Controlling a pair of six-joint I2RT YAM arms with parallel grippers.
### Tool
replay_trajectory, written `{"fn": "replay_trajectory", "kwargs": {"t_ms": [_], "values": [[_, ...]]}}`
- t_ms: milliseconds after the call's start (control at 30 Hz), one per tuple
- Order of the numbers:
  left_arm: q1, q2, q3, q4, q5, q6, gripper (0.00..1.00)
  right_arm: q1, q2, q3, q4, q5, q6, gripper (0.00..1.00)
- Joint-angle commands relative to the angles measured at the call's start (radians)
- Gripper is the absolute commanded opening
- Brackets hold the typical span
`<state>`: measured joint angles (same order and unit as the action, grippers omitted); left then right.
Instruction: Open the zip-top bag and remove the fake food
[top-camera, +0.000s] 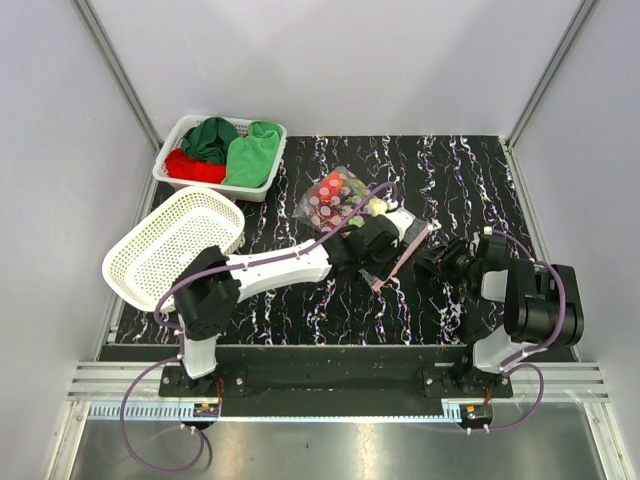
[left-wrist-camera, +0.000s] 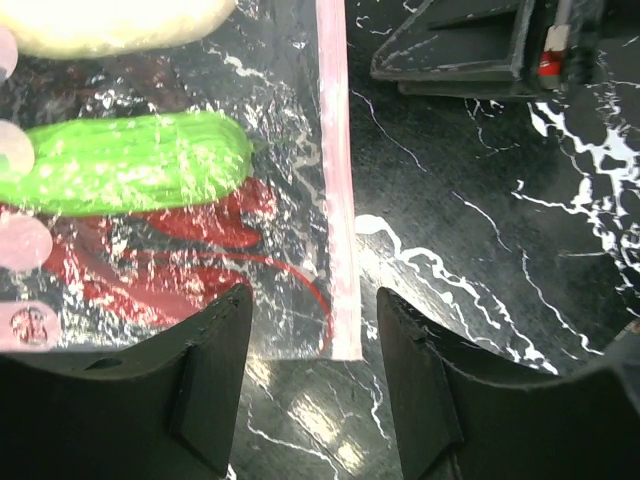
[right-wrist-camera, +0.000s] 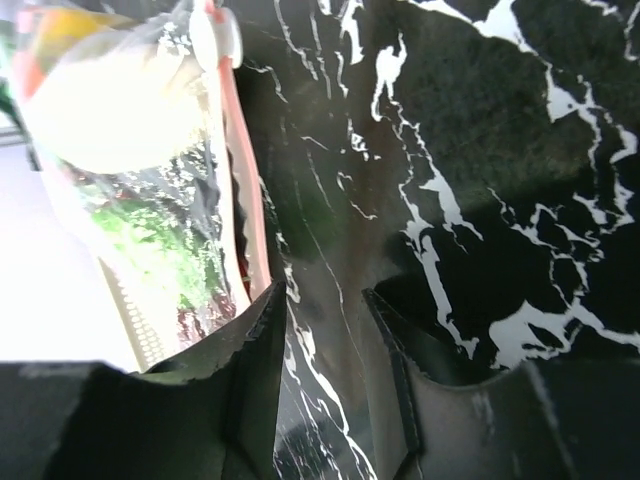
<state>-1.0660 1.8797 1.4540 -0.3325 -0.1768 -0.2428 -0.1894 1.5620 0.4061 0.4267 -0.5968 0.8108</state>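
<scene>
The zip-top bag lies on the black marbled mat with the green vegetable, red lobster and white radish inside. The left gripper hangs spread, and the end of the pink zip strip shows between its fingers. The right gripper, spread and holding nothing, sits at the bag's 4 o'clock, with one finger just beside the strip.

— Is there any writing you can read here?
— No, nothing legible for you. The zip-top bag carries a small dark printed mark, too blurred to read. The red tag on the black housing is too small to make out.
</scene>
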Motion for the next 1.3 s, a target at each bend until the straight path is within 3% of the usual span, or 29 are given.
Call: {"fn": "replay_trajectory", "kwargs": {"t_ms": [0,233,567,767,833,933,1000,1067,1100,1133,1233,1267], "values": [[-0.006,-0.082,-0.038,0.023,-0.006,-0.036,0.56,0.002,0.076,-0.058,0.279,0.0,0.07,0.44],[-0.006,-0.106,-0.076,0.039,-0.004,-0.052,0.56,0.002,0.271,-0.056,0.57,-0.086,0.171,0.4],[-0.006,-0.11,-0.08,0.043,-0.016,-0.053,0.56,0.042,0.382,0.007,0.641,-0.132,0.205,0.41],[-0.006,-0.108,-0.075,0.041,-0.012,-0.056,0.57,0.079,0.414,0.005,0.791,-0.152,0.266,0.45],[-0.006,-0.105,-0.072,0.041,-0.01,-0.058,0.57,0.088,0.429,0.016,0.822,-0.156,0.287,0.38],[-0.006,-0.106,-0.052,0.024,-0.018,-0.059,0.57,0.093,0.403,0.01,0.865,-0.199,0.373,0.14],[-0.006,-0.119,-0.034,0.012,-0.029,-0.064,0.57,0.093,0.287,0.02,0.751,-0.209,0.375,0.0],[-0.006,-0.137,-0.018,-0.003,-0.049,-0.076,0.58,0.091,0.169,0.051,0.478,-0.196,0.294,0.0],[-0.006,-0.148,-0.015,-0.013,-0.055,-0.084,0.58,0.091,0.033,0.071,0.368,-0.161,0.25,0.0],[-0.006,-0.169,-0.011,-0.017,-0.059,-0.087,0.58,0.091,-0.035,0.133,0.104,-0.134,0.196,0.0],[-0.006,-0.218,0.012,-0.034,-0.072,-0.101,0.61,0.09,-0.238,0.305,-0.325,-0.02,-0.058,0.0],[-0.006,-0.231,0.02,-0.039,-0.078,-0.104,0.61,0.088,-0.265,0.345,-0.391,-0.009,-0.09,0.0]]}}
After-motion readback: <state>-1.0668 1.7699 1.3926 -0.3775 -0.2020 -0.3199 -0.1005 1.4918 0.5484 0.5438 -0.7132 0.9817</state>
